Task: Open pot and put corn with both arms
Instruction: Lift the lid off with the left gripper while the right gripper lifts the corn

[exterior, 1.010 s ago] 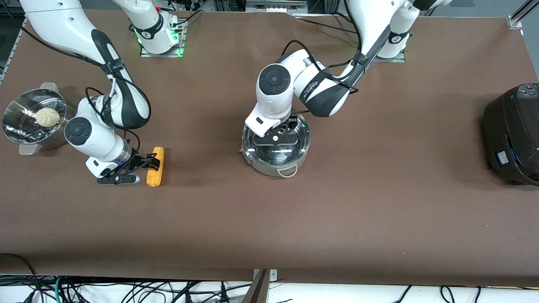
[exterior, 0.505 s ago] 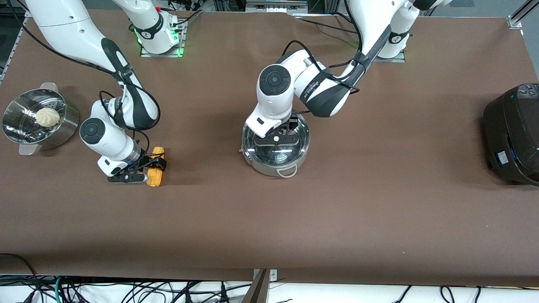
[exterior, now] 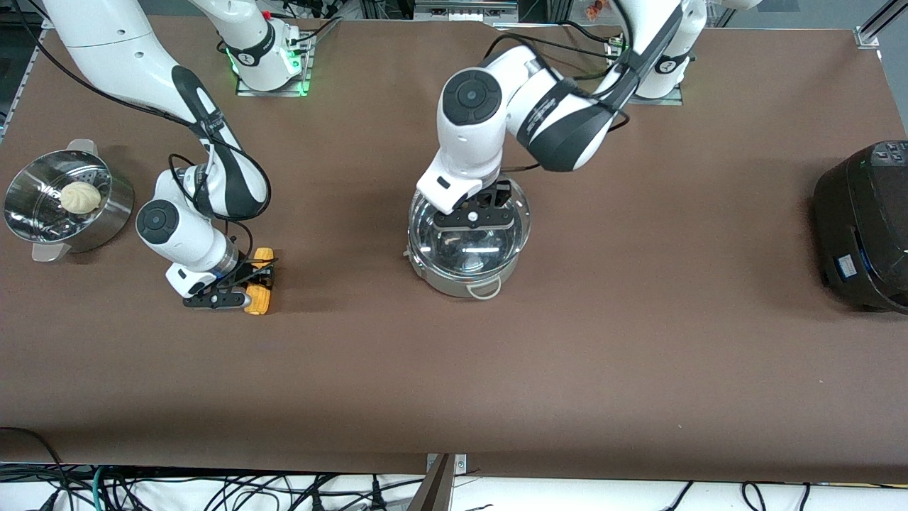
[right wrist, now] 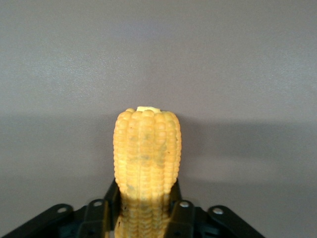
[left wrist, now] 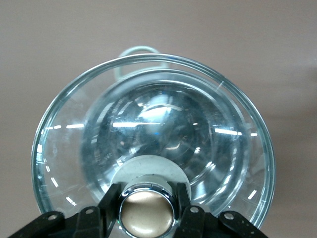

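Steel pot (exterior: 464, 278) at mid-tabletop (exterior: 638, 341), its wire loop handle (exterior: 484, 292) facing the front camera. The left hand (exterior: 474, 213) pinches the tan knob (left wrist: 147, 214) of the glass lid (left wrist: 148, 144), which is raised off the pot's rim and sits over the pot. Toward the right arm's end, the right hand (exterior: 250, 284) is closing on the corn cob (exterior: 260, 280), which lies low at the tabletop. A perforated steamer pot (exterior: 42, 213) holding a white bun (exterior: 79, 196) stands nearby; a black cooker (exterior: 862, 223) stands at the left arm's end.

Front view high, facing robots, whole table (exterior: 638, 341); 2 wrist views close, sharing its objects.
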You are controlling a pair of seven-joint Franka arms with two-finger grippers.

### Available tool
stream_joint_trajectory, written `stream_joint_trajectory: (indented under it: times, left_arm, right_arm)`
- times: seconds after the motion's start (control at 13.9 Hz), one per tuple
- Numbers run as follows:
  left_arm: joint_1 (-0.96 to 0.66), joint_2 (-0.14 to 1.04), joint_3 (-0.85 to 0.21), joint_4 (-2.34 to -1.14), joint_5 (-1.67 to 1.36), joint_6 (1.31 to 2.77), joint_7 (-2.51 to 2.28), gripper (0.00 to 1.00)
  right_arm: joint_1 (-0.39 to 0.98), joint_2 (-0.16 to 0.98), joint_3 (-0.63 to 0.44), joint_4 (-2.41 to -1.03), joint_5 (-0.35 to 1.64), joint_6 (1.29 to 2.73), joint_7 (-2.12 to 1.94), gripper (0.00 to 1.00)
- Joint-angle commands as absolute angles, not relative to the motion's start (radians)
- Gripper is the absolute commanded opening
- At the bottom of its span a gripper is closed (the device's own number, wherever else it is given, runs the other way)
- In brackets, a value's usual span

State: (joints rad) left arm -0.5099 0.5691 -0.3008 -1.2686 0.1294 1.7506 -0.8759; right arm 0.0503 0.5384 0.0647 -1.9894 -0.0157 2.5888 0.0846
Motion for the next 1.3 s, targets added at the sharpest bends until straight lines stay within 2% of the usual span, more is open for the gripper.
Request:
stream_joint_trajectory:
  times: [0.0, 0.14, 0.29, 0.72, 0.87, 1.01, 1.23]
  left_arm:
    - [-0.448, 0.532, -0.304, -1.273, 0.160, 1.652, -0.791, 0.13]
    - [-0.387, 0.520, -0.296, -1.281, 0.160, 1.617, -0.672, 0.13]
    - [-0.312, 0.511, -0.296, -1.285, 0.161, 1.550, -0.524, 0.14]
    - [-0.045, 0.483, -0.301, -1.322, 0.160, 1.516, -0.085, 0.14]
    - [0.026, 0.468, -0.304, -1.409, 0.160, 1.544, -0.051, 0.13]
    - [0.055, 0.430, -0.302, -1.536, 0.170, 1.644, -0.048, 0.13]
    - [0.103, 0.352, -0.314, -1.791, 0.221, 1.904, -0.048, 0.14]
  right_arm:
    - [0.052, 0.548, 0.064, -1.983, -0.020, 2.605, 0.103, 0.32]
    - [0.052, 0.546, 0.064, -1.951, -0.021, 2.582, 0.092, 0.32]
    - [0.055, 0.542, 0.064, -1.887, -0.025, 2.479, 0.094, 0.32]
    - [0.136, 0.537, 0.064, -1.564, -0.022, 2.064, 0.097, 0.33]
    - [0.184, 0.537, 0.064, -1.499, -0.023, 1.984, 0.187, 0.33]
    - [0.239, 0.537, 0.064, -1.468, -0.018, 1.944, 0.294, 0.34]
    - [0.357, 0.535, 0.067, -1.430, -0.011, 1.905, 0.508, 0.38]
